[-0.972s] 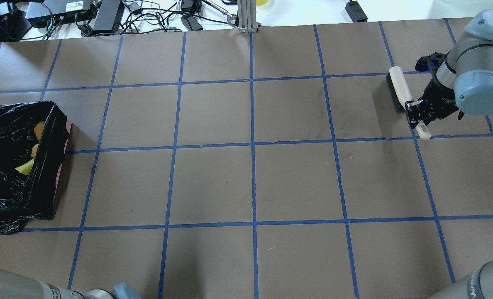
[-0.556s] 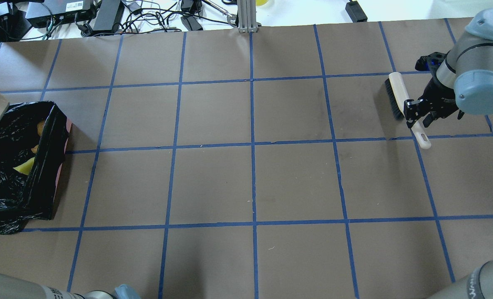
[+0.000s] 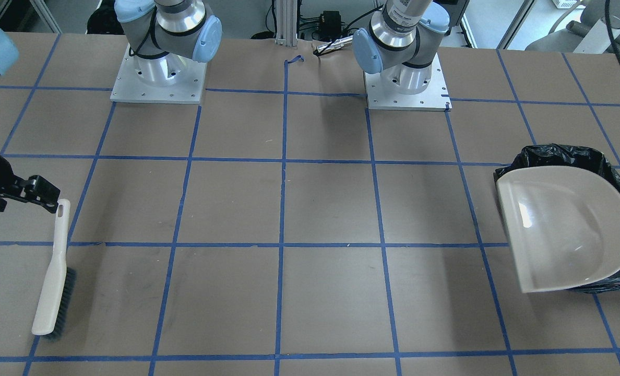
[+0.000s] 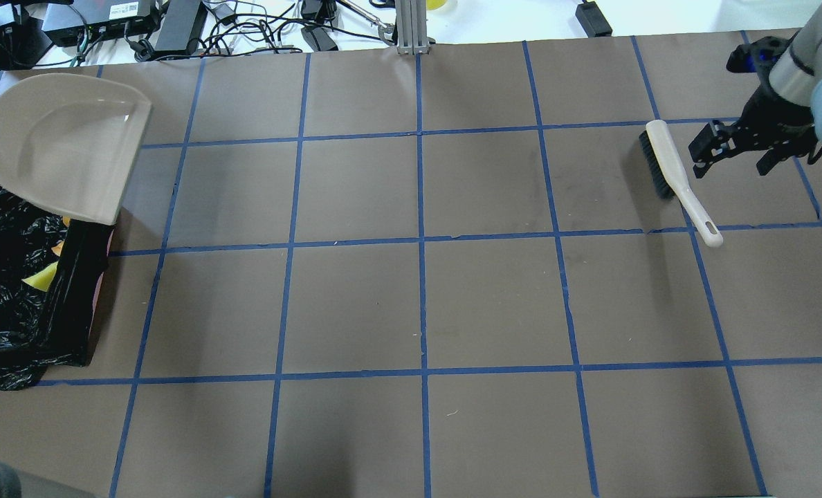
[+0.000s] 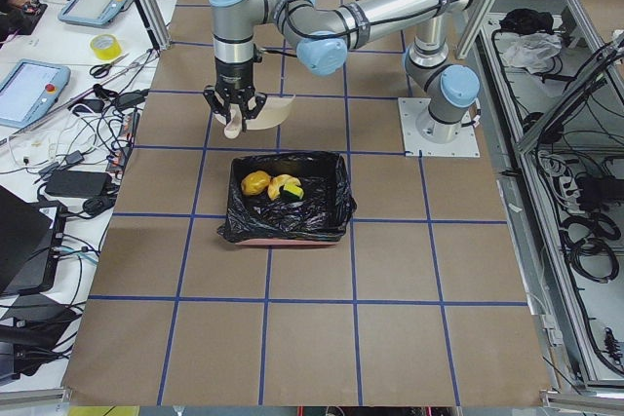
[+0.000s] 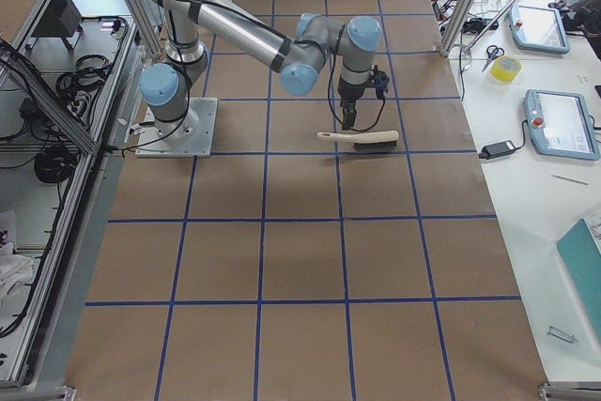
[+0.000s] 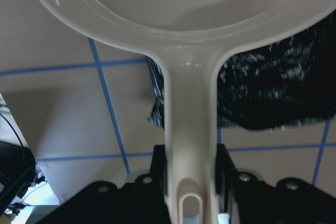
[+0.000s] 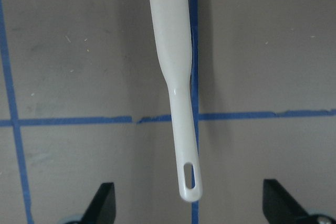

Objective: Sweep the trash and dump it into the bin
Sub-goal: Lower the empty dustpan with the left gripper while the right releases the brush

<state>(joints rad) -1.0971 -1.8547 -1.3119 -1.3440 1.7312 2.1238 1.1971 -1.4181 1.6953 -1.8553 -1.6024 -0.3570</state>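
Note:
My left gripper (image 7: 189,163) is shut on the handle of the beige dustpan (image 4: 79,145), which hangs empty in the air just beyond the far rim of the bin (image 4: 10,304). The black-bagged bin (image 5: 292,226) holds the trash: a yellow-brown lump (image 5: 255,182), a pale curved piece (image 5: 277,182) and a yellow-and-green sponge (image 5: 291,192). My right gripper (image 4: 733,155) is open and empty, raised above the handle end of the beige brush (image 4: 667,162). The brush (image 8: 173,51) lies flat on the table, apart from the fingers (image 8: 105,203).
Cables and electronics (image 4: 176,28) and an aluminium post (image 4: 411,28) line the far table edge. The two arm bases (image 3: 158,78) (image 3: 404,83) stand at the robot's side. The brown paper carries a blue tape grid.
The dustpan has swung into the overhead view above the bin's far side. My right gripper has opened, let go of the brush handle and risen straight up. The brush stays on the table.

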